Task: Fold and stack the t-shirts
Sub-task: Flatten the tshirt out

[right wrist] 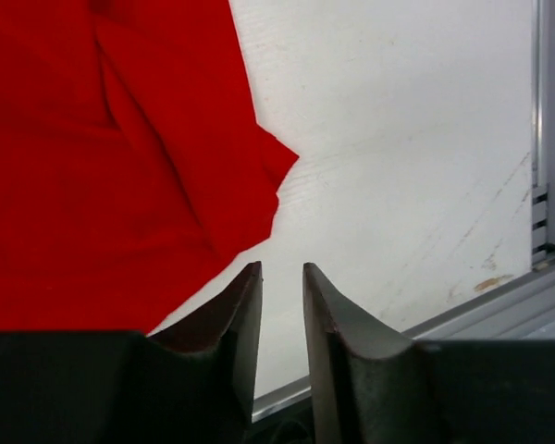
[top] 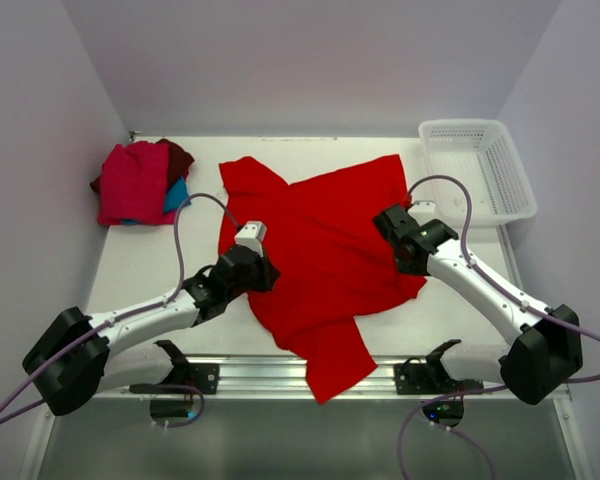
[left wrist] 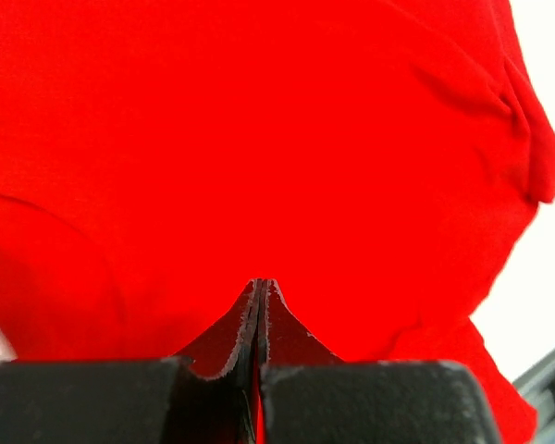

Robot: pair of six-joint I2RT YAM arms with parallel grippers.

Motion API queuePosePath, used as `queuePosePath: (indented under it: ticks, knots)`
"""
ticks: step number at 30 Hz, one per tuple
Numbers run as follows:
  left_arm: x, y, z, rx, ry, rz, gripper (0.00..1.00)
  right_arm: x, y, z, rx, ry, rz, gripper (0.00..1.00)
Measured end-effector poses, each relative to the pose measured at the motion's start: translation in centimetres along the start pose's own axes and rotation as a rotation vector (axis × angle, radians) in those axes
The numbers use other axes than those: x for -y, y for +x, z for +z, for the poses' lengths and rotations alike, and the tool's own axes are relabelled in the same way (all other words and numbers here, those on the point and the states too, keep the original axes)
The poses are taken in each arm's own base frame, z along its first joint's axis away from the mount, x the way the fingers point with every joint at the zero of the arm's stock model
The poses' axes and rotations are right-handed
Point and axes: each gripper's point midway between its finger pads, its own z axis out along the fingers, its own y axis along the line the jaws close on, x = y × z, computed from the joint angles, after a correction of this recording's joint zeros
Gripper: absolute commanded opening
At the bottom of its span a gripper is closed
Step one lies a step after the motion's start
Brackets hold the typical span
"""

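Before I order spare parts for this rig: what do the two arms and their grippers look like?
Both the left arm and right arm have white links and black joint housings. A thin lilac-grey cable loops along each. The left gripper and right gripper have black, tapered fingers; the left's edges look scuffed pale.

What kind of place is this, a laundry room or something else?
Probably a robotics lab workcell: two robot arms bolted to a metal rail on a white table boxed in by plain walls, a red t-shirt spread between them.

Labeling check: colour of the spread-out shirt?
The shirt is plain bright red; top external view.
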Motion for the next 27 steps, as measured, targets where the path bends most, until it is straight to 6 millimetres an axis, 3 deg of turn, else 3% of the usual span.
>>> queuePosePath:
  ticks: [1, 3, 10, 16, 20, 27]
  knots:
    - [0.4, 0.4, 0.3, -0.01, 0.024, 0.0, 0.0, -0.2, -0.2, -0.1, 0.007, -0.008, 0.007, 0.11]
    - [0.9, 1.3, 0.6, -0.025, 0.059, 0.0, 0.0, -0.6, -0.5, -0.1, 0.011, -0.026, 0.015, 0.0]
    - [1.8, 4.3, 1.5, -0.089, 0.118, 0.003, 0.0, -2.1, -1.2, 0.0, 0.029, -0.084, 0.048, 0.0]
    - [-0.3, 5.7, 2.4, -0.166, -0.015, 0.011, 0.0, -2.4, -1.5, 0.0, 0.043, -0.097, 0.06, 0.0]
    - [-3.0, 6.8, 1.7, -0.201, -0.159, -0.016, 0.0, -2.5, -1.7, 0.0, 0.048, -0.101, 0.061, 0.0]
    - [-5.0, 6.4, 1.1, -0.171, -0.285, -0.126, 0.0, -2.8, -2.0, 0.0, 0.06, -0.11, 0.07, 0.0]
